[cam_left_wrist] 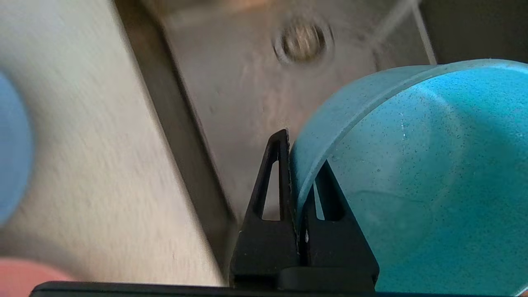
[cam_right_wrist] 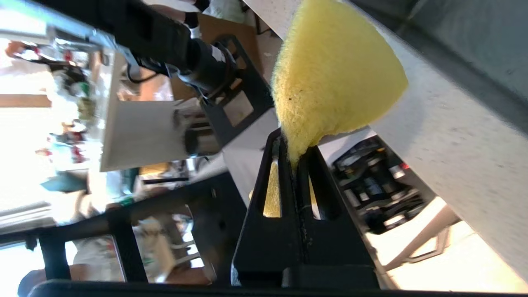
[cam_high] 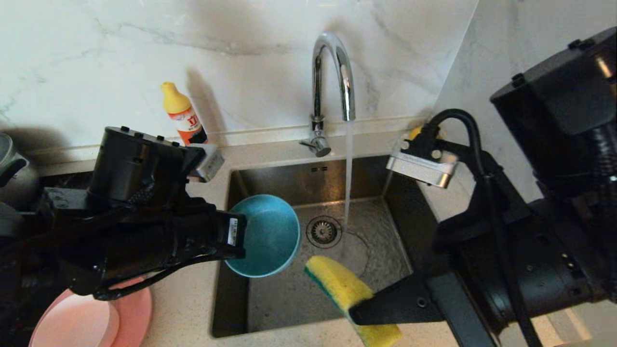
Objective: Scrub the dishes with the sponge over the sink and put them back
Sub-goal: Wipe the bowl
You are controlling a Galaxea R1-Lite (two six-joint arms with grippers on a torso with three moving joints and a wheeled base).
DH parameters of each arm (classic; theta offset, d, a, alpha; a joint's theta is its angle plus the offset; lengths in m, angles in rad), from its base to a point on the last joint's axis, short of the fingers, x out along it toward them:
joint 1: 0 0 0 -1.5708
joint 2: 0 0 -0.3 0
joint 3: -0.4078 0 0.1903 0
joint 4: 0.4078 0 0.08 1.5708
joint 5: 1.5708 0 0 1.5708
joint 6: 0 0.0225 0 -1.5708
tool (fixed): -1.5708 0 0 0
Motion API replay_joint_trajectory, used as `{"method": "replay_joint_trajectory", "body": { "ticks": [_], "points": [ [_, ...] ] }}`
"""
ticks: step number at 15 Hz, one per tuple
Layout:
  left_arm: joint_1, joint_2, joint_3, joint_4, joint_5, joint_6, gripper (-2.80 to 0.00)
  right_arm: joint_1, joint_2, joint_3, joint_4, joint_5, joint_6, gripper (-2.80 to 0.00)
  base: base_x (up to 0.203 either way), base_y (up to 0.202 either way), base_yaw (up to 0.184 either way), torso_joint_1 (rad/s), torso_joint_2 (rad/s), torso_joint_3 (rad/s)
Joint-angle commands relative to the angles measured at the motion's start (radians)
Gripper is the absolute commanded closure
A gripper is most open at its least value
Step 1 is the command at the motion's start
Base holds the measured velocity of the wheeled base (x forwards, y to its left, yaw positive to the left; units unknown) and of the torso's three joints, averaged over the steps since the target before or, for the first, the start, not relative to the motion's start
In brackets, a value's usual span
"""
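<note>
Bowl and sponge both gripped over the sink, water running — scrub contact not yet made.

Left gripper is clenched on the rim of the teal bowl, one finger inside the wall and one outside, holding it tilted over the left side of the sink. Right gripper pinches the sponge near its middle, above the sink's front edge, near the bowl but apart from it. The faucet stream falls beside the drain, missing both. Risks, as judged: the rim pinch is narrow and the bowl looks wet — a firm sponge push could pivot or slip it into the basin; the sponge, held near its middle, may fold rather than scrub.
</note>
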Motion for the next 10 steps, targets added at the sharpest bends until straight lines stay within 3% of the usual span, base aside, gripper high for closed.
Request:
{"method": "replay_joint_trajectory", "body": {
  "ticks": [1, 6, 10],
  "points": [
    [-0.043, 0.031, 0.014, -0.074, 0.063, 0.002, 0.0, 0.002, 0.091, -0.05, 0.002, 0.006, 0.04, 0.0, 0.0, 0.0, 0.0, 0.0, 0.0, 0.0],
    [-0.111, 0.02, 0.069, -0.103, 0.153, 0.012, 0.0, 0.002, 0.212, -0.156, 0.006, 0.006, 0.115, 0.0, 0.0, 0.0, 0.0, 0.0, 0.0, 0.0],
    [-0.126, 0.023, 0.141, -0.239, 0.181, 0.037, 0.0, -0.009, 0.269, -0.187, 0.001, 0.002, 0.152, 0.0, 0.0, 0.0, 0.0, 0.0, 0.0, 0.0]
  ]
}}
